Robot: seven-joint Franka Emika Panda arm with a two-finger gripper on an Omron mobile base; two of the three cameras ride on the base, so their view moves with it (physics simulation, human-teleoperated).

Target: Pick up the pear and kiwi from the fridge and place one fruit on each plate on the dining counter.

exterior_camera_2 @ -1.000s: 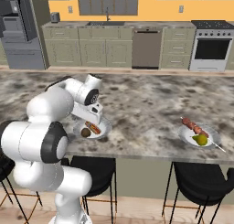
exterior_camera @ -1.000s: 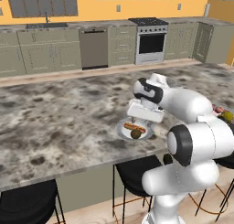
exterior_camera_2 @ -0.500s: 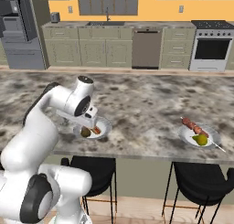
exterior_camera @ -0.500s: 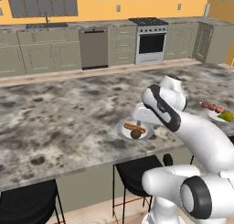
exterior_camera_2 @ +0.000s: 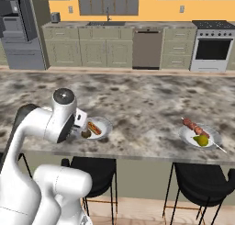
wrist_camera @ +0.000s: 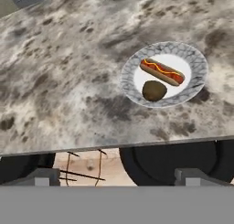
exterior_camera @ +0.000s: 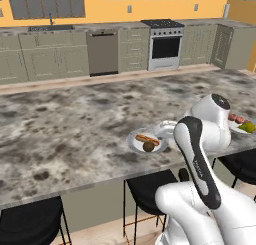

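You see the kiwi (wrist_camera: 154, 90) resting on the near plate (wrist_camera: 194, 63), touching the hot dog (wrist_camera: 162, 72) beside it. Your tool (wrist_camera: 117, 176) hangs released, jaws wide and holding nothing, just off the tabletop (exterior_camera: 65, 124) edge nearest that plate (black stools (wrist_camera: 173, 161) show below). The pear (exterior_camera_2: 201, 140) sits on the far plate (exterior_camera_2: 215, 137), well apart from the near plate, against the skewer (exterior_camera_2: 195, 127).

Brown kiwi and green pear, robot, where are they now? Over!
Jaws open, empty. Dull-brown oval kiwi on round pale-grey plate beside hot dog. Yellow-green pear on the other plate. Nothing blocking.
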